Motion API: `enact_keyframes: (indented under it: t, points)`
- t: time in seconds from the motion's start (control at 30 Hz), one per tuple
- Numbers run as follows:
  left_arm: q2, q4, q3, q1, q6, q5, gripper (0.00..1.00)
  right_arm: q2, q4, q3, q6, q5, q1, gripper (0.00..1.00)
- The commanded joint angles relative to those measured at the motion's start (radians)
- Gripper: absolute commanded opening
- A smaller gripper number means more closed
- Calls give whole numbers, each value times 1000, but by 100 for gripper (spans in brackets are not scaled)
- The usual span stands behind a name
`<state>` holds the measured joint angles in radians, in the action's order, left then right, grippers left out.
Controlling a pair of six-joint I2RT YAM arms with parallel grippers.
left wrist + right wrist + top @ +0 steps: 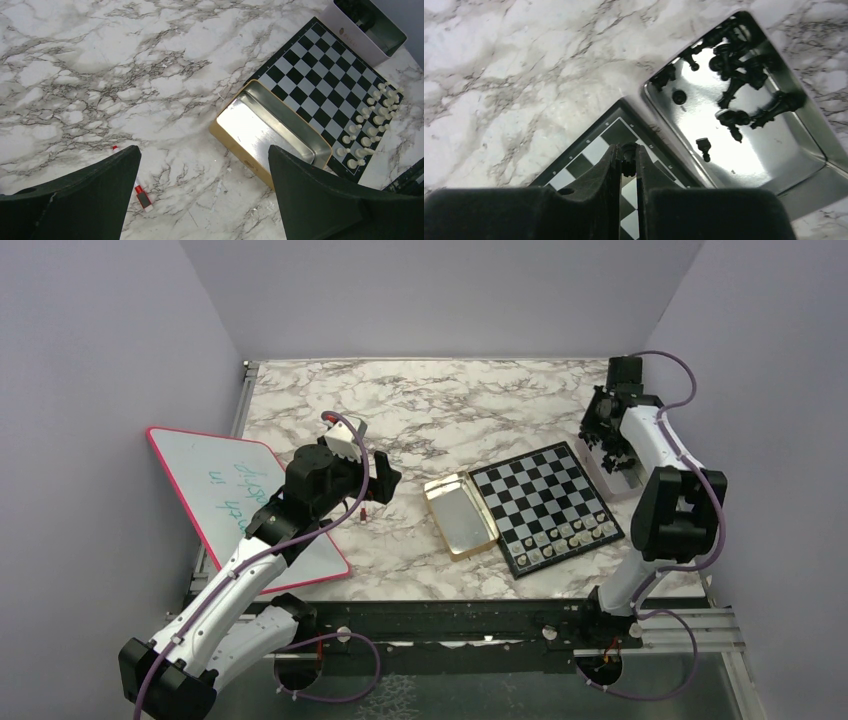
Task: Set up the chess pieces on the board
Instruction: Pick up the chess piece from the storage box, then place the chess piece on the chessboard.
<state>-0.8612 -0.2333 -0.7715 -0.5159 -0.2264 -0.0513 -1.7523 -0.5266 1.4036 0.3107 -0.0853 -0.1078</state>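
The chessboard (545, 502) lies right of centre, with pale pieces (570, 535) in rows along its near edge; they also show in the left wrist view (372, 131). My right gripper (628, 159) is shut on a black chess piece (628, 161) above the board's far corner (594, 150), next to a metal tin (794, 145) that holds several black pieces (736, 70). In the top view it (605, 430) sits by the board's far right. My left gripper (205, 195) is open and empty above bare marble, left of the gold tin (270, 132).
A small red-and-white object (141, 196) lies on the marble near my left finger. A pink-rimmed whiteboard (240, 502) lies at the left edge. The gold tin (460, 515) touches the board's left side. Walls close in on three sides.
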Motion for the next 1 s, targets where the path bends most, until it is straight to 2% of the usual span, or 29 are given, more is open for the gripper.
enact_keyframes:
  t: [0.0, 0.23, 0.97]
  points:
    - [15, 3, 6, 5, 7, 10, 99, 14, -1, 14, 20, 56, 39, 11]
    - [17, 4, 6, 5, 6, 11, 99, -44, -15, 26, 32, 5, 90, 11]
    - [12, 4, 6, 5, 6, 13, 99, -164, 1, 17, 48, -62, 100, 12]
